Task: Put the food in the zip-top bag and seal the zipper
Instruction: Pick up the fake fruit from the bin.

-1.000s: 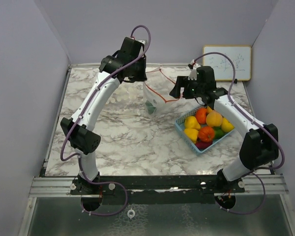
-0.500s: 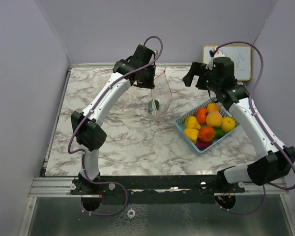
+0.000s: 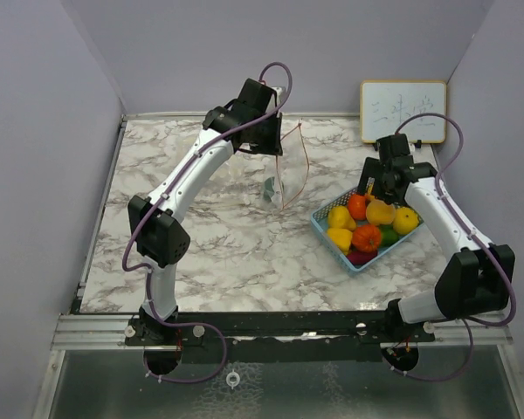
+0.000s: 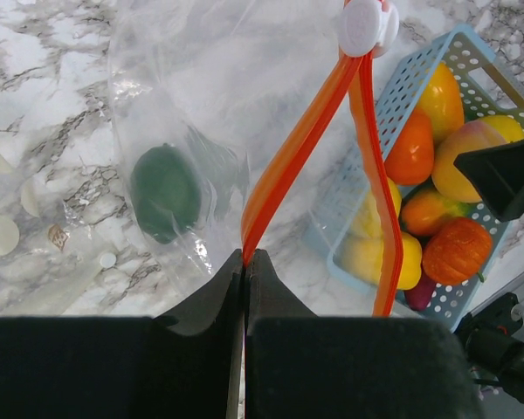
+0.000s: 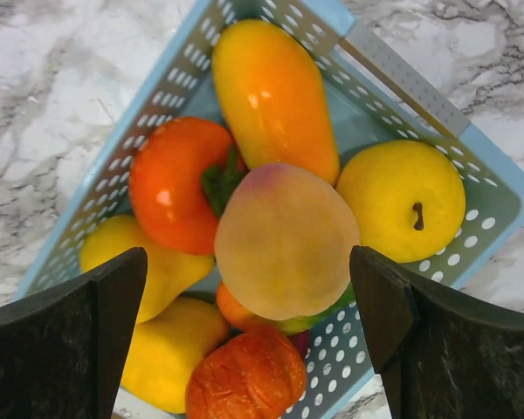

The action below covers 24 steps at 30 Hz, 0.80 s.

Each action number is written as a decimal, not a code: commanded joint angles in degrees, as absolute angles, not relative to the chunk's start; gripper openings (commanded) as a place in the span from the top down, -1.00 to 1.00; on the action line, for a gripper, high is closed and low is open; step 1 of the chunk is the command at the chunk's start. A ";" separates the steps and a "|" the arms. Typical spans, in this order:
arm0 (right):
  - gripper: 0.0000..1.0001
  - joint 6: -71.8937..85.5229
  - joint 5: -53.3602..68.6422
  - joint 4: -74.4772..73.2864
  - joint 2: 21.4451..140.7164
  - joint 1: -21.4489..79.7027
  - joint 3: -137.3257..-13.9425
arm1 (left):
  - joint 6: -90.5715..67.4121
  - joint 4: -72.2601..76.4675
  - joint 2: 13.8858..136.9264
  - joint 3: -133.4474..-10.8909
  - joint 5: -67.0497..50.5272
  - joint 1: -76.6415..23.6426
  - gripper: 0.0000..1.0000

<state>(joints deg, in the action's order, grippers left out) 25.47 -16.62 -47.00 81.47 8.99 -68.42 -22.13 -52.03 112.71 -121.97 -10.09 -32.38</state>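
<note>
My left gripper (image 3: 274, 148) is shut on the orange zipper strip (image 4: 284, 166) of the clear zip-top bag (image 3: 288, 173) and holds it up off the table. The bag's mouth gapes, with a white slider (image 4: 364, 24) at its far end. A dark green toy fruit (image 4: 164, 192) lies inside the bag. My right gripper (image 3: 379, 181) is open and empty, hovering just over the light blue basket (image 3: 334, 248). In the right wrist view its jaws (image 5: 247, 266) straddle a peach-coloured fruit (image 5: 284, 240) lying on top of orange, yellow, green and dark red food.
The basket (image 5: 493, 175) also holds an orange pepper (image 5: 175, 183), a long orange fruit (image 5: 275, 96), a yellow pear (image 5: 402, 201) and an orange pumpkin (image 5: 249, 375). A whiteboard (image 3: 403, 111) leans on the back right wall. Marble tabletop (image 3: 210, 244) lies around.
My right gripper left the bag's mouth, swung back and came down over the basket. My left gripper moved right, still holding the bag's edge, and the bag now hangs narrower.
</note>
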 commanded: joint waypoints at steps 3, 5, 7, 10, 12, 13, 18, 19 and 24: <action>-0.99 25.58 -21.13 -46.76 82.96 8.46 -64.18 | -21.87 -49.66 113.06 -120.23 -13.17 -32.52 1.00; -0.99 24.70 -21.53 -45.46 83.77 8.23 -62.91 | -21.83 -49.68 112.83 -119.71 -13.18 -32.52 1.00; -0.99 23.82 -21.08 -44.02 84.76 7.89 -62.08 | -21.82 -49.70 112.56 -119.22 -13.02 -32.52 1.00; -0.99 22.51 -20.09 -41.66 86.37 7.44 -60.89 | -21.85 -49.83 112.41 -119.00 -12.79 -32.52 1.00; -0.98 21.55 -19.32 -40.19 87.23 7.23 -60.20 | -21.88 -49.95 112.41 -119.12 -12.60 -32.52 1.00; -0.94 21.21 -18.86 -39.73 87.49 7.17 -59.93 | -21.85 -49.96 112.41 -119.29 -12.53 -32.52 1.00; -0.15 20.84 -18.13 -40.82 85.61 7.12 -60.88 | -22.19 -50.01 112.58 -119.92 -12.48 -32.52 1.00; -0.10 20.77 -18.19 -41.54 84.61 7.12 -61.55 | -22.25 -50.08 112.63 -119.98 -12.48 -32.52 1.00; 0.05 18.97 -12.73 -47.72 78.93 7.16 -70.21 | -22.69 -50.21 112.76 -120.12 -12.33 -32.52 1.00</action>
<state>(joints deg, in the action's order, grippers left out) 20.97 -17.91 -44.84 85.34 7.42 -61.91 -22.31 -50.78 112.71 -119.00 -11.38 -32.38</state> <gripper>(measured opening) 0.711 0.018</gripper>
